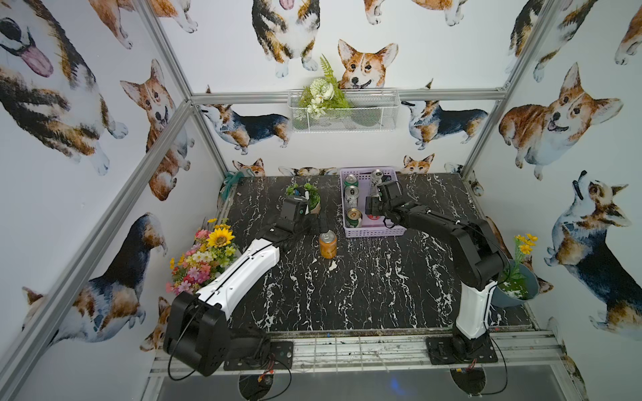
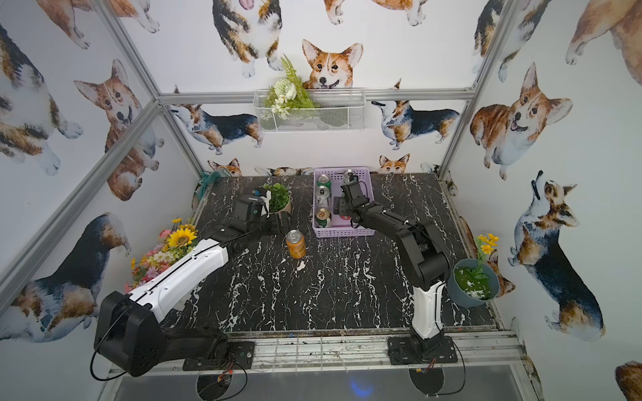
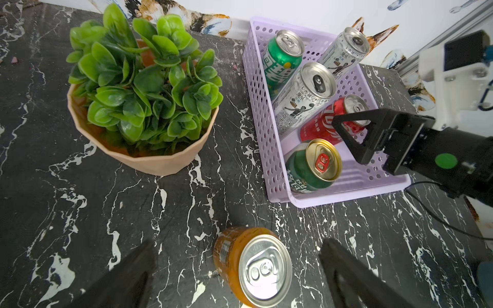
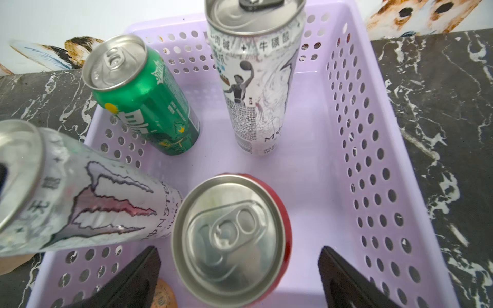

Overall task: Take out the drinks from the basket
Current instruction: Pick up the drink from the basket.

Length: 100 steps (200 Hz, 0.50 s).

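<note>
Corgi-print walls (image 1: 556,121) enclose a black marble tabletop (image 1: 347,305). The lavender basket (image 1: 375,232) sits at the table's far edge, right of centre, and five cans stand in it. A light green can (image 3: 282,58) is in the far left corner, with a slim silver-white can (image 3: 301,98) in front of it and a dark green can (image 3: 309,168) with a gold lid at the near left. A second slim can (image 3: 344,53) is at the far right and a red can (image 3: 325,122) is on the right side. The orange can (image 1: 328,245) stands upright on the table outside the basket, just off its near left corner. The left gripper (image 3: 238,244) hovers over the orange can, jaws spread wide with a gap on either side, holding nothing. The right gripper (image 4: 238,250) reaches down into the basket. Its fingers (image 4: 336,266) are wide apart on either side of the red can's top and clear of it, so nothing is grasped. A potted green plant (image 3: 144,88) stands left of the basket. A flower bunch (image 1: 205,257) lies at the table's left edge and a grey pot (image 1: 502,301) with yellow flowers sits at the right edge.
</note>
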Tool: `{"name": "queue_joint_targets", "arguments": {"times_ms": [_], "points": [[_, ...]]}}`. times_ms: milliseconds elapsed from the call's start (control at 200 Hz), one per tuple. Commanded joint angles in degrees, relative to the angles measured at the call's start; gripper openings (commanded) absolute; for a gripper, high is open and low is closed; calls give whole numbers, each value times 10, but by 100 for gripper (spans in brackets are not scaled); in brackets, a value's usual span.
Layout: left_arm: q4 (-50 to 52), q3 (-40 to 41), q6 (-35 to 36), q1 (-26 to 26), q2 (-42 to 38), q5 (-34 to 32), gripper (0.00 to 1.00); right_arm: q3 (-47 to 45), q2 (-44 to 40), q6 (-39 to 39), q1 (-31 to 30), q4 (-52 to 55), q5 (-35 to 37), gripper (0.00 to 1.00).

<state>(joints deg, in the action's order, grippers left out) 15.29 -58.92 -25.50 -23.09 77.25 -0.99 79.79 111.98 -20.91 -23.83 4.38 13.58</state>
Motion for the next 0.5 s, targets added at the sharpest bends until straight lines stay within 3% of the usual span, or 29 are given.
{"name": "queue_joint_targets", "arguments": {"times_ms": [0, 250, 495], "points": [[1, -4, 10, 0, 1, -1, 100, 19, 21, 2, 4, -17, 9, 95], [2, -6, 12, 0, 2, 0, 100, 26, 49, 15, 6, -57, 7, 96], [4, -4, 17, 1, 2, -3, 100, -5, 43, 25, 7, -109, -5, 76]]}}
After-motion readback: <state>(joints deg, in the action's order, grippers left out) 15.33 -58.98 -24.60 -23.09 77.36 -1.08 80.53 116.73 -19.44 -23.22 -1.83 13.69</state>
